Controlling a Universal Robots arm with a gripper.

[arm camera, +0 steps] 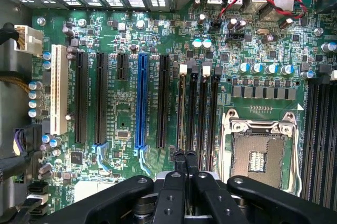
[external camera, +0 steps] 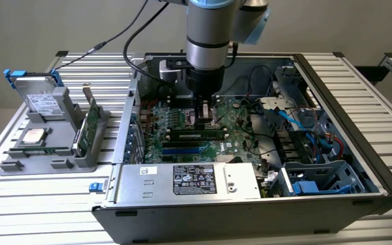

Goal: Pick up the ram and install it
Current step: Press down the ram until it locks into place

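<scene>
Tool (arm camera: pixel 185 162) inside open computer case (external camera: pixel 359 127), fingers pinched narrow, nothing visibly held. Ram (external camera: pixel 196 135) lies seated on green board just below tool. Judged light, stiff, fragile; grip long edges.

Place: a robotics lab or test workshop.
Bench: a ribbed aluminium-slat table (external camera: pixel 32 204).
Workpiece: an open black desktop computer case (external camera: pixel 359 153) exposing its green motherboard (arm camera: pixel 131 34).
Fixture: a grey plastic parts holder (external camera: pixel 53 148) with loose components.
Machine: a silver-grey industrial robot arm (external camera: pixel 213 35).
</scene>
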